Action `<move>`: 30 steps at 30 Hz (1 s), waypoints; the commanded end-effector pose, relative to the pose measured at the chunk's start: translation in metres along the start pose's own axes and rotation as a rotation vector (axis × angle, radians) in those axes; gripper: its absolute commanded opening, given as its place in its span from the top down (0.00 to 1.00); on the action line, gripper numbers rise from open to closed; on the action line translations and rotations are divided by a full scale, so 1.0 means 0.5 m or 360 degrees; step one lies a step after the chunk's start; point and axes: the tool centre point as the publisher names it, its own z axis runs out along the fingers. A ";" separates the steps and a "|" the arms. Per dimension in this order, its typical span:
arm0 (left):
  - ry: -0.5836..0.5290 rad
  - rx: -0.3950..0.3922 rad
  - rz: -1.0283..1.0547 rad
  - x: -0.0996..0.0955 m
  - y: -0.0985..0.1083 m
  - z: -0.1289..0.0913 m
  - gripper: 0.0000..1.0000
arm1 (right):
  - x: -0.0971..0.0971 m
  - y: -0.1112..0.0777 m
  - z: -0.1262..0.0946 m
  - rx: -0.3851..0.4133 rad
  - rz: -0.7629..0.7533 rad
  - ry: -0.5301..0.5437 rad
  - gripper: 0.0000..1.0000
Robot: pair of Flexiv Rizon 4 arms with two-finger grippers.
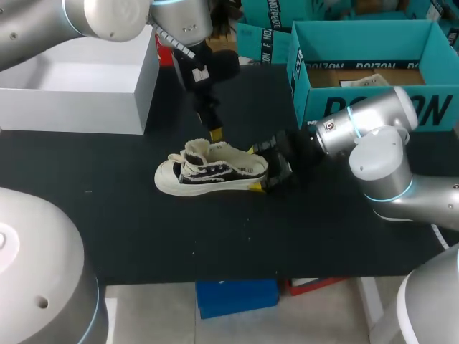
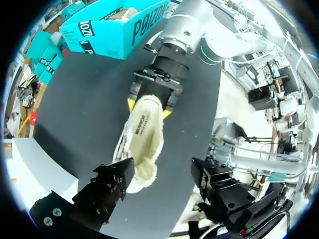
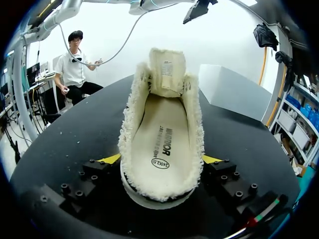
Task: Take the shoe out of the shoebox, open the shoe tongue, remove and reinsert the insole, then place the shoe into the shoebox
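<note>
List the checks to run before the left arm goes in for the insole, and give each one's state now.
1. The shoe is out of the shoebox and on the table: ok.
2. The right gripper is shut on the heel, with a yellow tip on each side: ok.
3. The tongue is lifted and the opening is exposed: ok.
4. The insole lies flat inside the shoe: ok.
5. The left gripper is open above the shoe's front: ok.
6. The left gripper is clear of the shoe: cannot tell. One finger overlaps its front end.
</note>
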 end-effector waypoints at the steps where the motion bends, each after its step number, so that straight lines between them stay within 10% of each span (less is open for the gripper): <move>1: 0.0060 0.0030 0.0043 -0.009 0.005 0.015 1.00 | -0.002 -0.005 0.011 0.0004 0.0002 -0.0001 1.00; 30: 0.0109 -0.0037 0.0214 -0.033 -0.009 0.107 1.00 | -0.002 -0.005 0.011 0.0004 0.0002 -0.0001 1.00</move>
